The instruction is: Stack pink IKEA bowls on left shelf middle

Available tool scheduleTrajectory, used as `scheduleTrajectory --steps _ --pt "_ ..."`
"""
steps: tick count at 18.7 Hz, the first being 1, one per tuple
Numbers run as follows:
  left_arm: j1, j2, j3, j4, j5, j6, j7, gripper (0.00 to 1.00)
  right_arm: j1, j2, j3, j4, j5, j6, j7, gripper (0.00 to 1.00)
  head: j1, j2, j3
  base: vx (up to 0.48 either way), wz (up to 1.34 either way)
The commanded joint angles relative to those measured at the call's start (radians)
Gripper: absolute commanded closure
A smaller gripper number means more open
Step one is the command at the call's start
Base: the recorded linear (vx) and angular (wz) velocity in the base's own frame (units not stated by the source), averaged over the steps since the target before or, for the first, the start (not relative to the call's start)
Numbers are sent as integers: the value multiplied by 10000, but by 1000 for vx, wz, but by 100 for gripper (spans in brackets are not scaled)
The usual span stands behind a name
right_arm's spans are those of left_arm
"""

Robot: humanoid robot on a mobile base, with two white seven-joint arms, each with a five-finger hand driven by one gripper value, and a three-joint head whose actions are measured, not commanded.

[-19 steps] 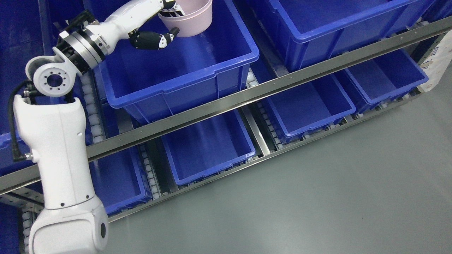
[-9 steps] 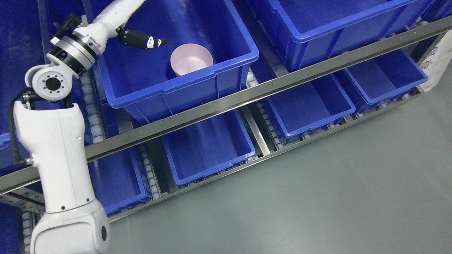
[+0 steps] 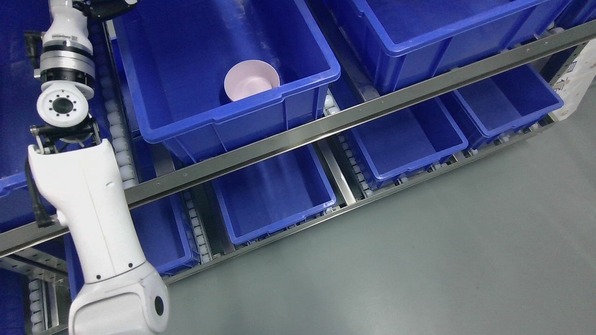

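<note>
I see the bowl (image 3: 252,82) upright inside the upper bin (image 3: 186,83), against its front wall, near the right corner. Left of that bin my left arm (image 3: 88,195) rises along the roller track (image 3: 116,139). Below the bin runs the shelf rail (image 3: 326,125), with a lower bin (image 3: 274,195) beneath it.

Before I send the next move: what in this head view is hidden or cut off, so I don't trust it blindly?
- Left hand: cut off by the top edge; finger state cannot be told.
- Pink bowl: its lower side sits behind the near wall of the blue bin; whether it is one bowl or a stack is unclear.
- Right arm: not in view.
- White label at the right edge: print too small.
</note>
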State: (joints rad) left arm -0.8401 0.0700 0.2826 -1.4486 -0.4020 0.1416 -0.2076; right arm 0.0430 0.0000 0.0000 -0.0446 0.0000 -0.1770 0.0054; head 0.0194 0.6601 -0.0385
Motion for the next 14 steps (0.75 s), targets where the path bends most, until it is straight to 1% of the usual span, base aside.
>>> scheduleTrajectory --steps 1,5,14 --pt "424 -525 795 -608 1227 378 297 0 0 -175 -108 1 77 6 -8 0 0 0 0 0 0" --pt "516 -525 749 -609 1672 440 297 0 0 -175 -108 1 77 6 -8 0 0 0 0 0 0" --pt "562 -525 334 -609 1688 440 297 0 0 -175 -108 1 77 6 -8 0 0 0 0 0 0"
